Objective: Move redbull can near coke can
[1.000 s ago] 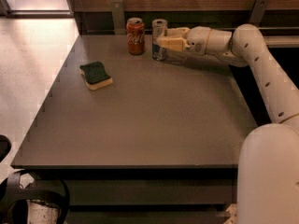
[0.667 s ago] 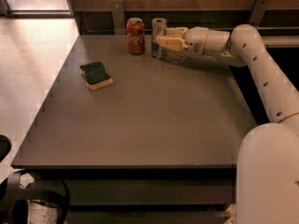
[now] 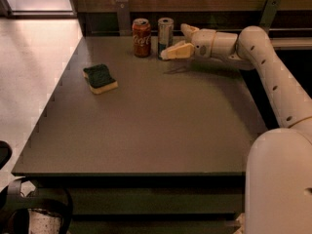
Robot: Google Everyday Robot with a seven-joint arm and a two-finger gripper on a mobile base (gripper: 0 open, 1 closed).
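The redbull can (image 3: pixel 165 35), slim and silver with blue low on its side, stands upright at the far edge of the dark table (image 3: pixel 146 130). The coke can (image 3: pixel 142 37), red with white script, stands just left of it with a small gap between them. My gripper (image 3: pixel 174 42) reaches in from the right at the redbull can's right side. It is open. The near finger (image 3: pixel 176 51) lies in front of the can's base, and the far finger (image 3: pixel 187 30) is spread away behind and right of the can.
A green and yellow sponge (image 3: pixel 100 78) lies on the table's left part. A wooden wall with metal brackets (image 3: pixel 123 13) runs right behind the cans. My white arm (image 3: pixel 273 82) stretches along the table's right edge.
The fingers have spread apart and the gripper has stayed almost in place beside the redbull can. The can stands on its own beside the coke can.
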